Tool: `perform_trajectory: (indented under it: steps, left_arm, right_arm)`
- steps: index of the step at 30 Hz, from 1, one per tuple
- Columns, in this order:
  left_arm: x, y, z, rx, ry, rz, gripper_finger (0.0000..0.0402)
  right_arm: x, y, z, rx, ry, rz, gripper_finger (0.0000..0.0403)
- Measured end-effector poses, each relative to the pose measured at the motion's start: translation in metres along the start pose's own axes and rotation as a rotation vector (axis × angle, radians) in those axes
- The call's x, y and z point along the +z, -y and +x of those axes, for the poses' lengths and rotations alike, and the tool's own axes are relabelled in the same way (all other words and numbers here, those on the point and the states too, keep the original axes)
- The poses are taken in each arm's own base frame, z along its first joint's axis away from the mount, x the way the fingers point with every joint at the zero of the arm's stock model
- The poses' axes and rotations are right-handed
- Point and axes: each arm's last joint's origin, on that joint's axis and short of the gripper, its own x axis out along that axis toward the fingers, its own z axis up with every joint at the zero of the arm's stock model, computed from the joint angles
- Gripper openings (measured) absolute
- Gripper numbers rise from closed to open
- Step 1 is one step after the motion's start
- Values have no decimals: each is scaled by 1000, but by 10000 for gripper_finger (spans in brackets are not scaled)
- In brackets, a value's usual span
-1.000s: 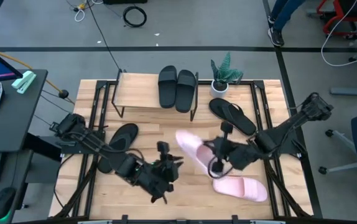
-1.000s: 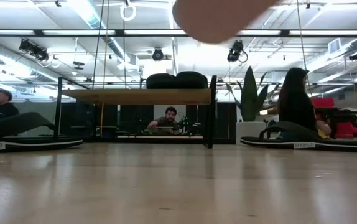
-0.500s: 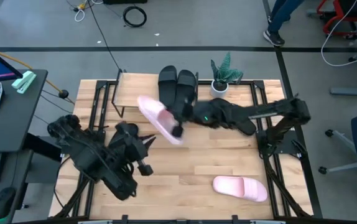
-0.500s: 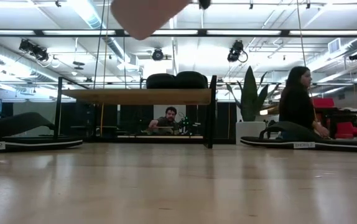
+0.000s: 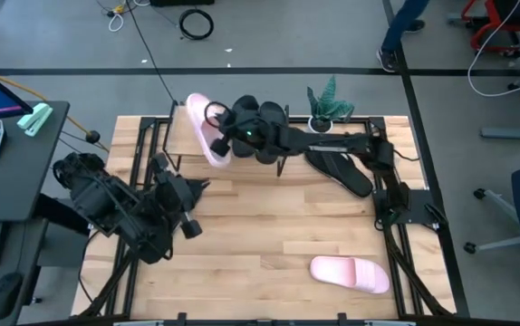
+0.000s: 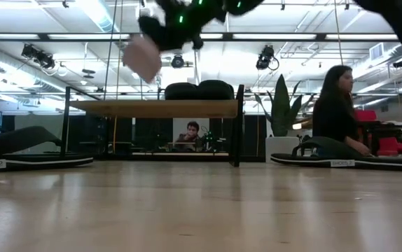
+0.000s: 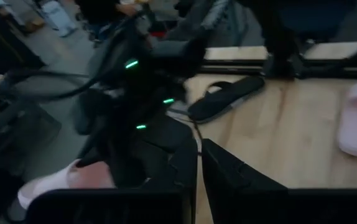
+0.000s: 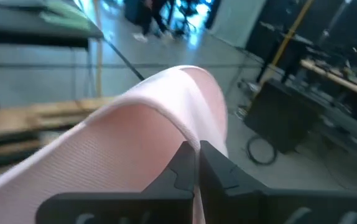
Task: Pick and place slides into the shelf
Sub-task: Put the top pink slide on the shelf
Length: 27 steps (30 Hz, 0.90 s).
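Your wood-plank tabletop (image 5: 269, 235) carries the shelf (image 5: 201, 136) at its far edge. Your right pincer (image 5: 222, 138) is clamped on a pink slide (image 5: 202, 127), held in the air over the shelf's left half, its long axis running from the far-left corner toward the shelf's middle. Two black slides (image 5: 258, 127) lie side by side on the shelf. The second pink slide (image 5: 351, 273) lies crosswise near the front right. Your left pincer (image 5: 192, 195) waits nearly closed, empty, at the left.
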Motion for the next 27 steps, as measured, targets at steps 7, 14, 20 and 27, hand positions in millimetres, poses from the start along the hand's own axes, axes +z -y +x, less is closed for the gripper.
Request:
perform_trajectory:
  steps: [7, 14, 20, 27]
  left_arm:
    - [-2, 4, -1, -49, -34, 7, 29]
    - [-3, 6, -2, -76, -51, 20, 25]
    - [-3, 6, -2, -79, -54, 19, 33]
    - [-3, 6, -2, -78, -55, 8, 25]
  right_arm:
    - [-34, 23, 35, -74, -81, 54, 15]
    - [-41, 42, 38, -74, -173, 17, 48]
    - [-34, 41, 32, -62, -164, -11, 89]
    - [-31, 36, 27, -56, -162, -22, 117]
